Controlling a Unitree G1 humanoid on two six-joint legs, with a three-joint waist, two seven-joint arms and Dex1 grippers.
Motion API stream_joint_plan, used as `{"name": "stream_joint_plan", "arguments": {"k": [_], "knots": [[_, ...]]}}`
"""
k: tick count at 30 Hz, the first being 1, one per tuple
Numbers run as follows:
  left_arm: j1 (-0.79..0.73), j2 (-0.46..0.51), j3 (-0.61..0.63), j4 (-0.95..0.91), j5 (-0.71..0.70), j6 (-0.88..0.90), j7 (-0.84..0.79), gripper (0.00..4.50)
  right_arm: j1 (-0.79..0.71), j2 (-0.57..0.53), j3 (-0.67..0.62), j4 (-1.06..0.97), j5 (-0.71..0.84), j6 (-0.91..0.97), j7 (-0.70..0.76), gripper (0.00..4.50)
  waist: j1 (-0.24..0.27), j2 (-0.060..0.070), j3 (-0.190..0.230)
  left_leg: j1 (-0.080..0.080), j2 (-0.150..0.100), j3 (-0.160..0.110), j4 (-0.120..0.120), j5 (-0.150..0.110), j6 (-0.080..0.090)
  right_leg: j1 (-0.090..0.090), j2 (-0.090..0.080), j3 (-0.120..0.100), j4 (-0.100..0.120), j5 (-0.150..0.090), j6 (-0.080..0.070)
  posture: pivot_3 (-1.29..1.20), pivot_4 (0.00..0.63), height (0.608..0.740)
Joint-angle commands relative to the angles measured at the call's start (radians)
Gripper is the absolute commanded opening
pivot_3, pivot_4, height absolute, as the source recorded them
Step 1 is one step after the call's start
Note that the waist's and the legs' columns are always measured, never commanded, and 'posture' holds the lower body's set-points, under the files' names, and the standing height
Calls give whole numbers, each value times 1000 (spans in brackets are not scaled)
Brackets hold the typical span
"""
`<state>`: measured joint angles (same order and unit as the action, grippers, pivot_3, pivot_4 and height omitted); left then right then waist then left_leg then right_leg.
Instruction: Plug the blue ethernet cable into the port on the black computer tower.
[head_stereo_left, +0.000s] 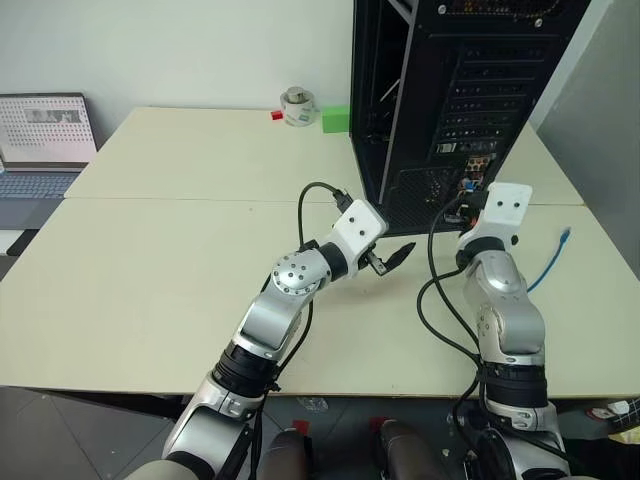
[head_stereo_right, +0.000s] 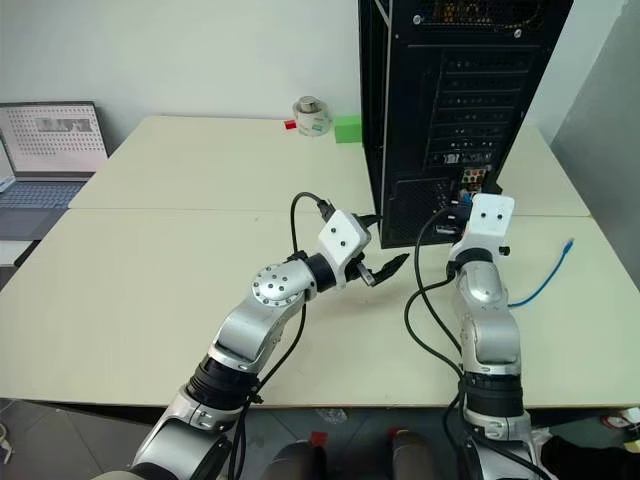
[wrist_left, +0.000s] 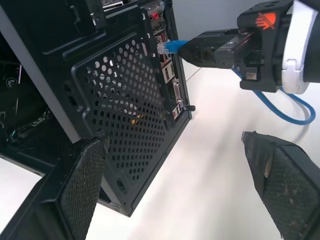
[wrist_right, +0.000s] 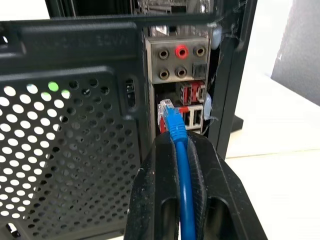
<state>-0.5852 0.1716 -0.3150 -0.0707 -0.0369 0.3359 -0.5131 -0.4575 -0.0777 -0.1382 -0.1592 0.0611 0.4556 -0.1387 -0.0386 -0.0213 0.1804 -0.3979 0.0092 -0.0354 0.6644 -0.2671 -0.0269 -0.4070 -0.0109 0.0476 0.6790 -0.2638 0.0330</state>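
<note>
The blue ethernet cable runs lengthwise between the pressed-together fingers of the right claw, which pinches it just behind the plug. The plug points straight at the rear connector panel of the black computer tower, its tip at the port; whether it is seated cannot be told. The left wrist view shows the cable looping behind that claw. The left claw stands spread, empty, near the tower's lower corner above the surface.
</note>
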Motion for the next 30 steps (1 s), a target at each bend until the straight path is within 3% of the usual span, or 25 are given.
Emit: {"name": "stream_joint_plan", "arguments": {"k": [1, 30], "knots": [[-13, -5, 10, -21, 3, -22, -2, 4465, -7, 7, -12, -44, 1, 6, -14, 0, 0, 0, 0, 0, 0, 0, 0, 0, 0, 0, 0, 0, 0, 0, 0, 0, 150, 740], [-11, 0, 12, -21, 8, -22, -10, 4465, -37, 9, -24, -1, -2, 3, -2, 0, 1, 0, 0, 0, 0, 0, 0, 0, 0, 0, 0, 0, 0, 0, 0, 0, 150, 740]]}}
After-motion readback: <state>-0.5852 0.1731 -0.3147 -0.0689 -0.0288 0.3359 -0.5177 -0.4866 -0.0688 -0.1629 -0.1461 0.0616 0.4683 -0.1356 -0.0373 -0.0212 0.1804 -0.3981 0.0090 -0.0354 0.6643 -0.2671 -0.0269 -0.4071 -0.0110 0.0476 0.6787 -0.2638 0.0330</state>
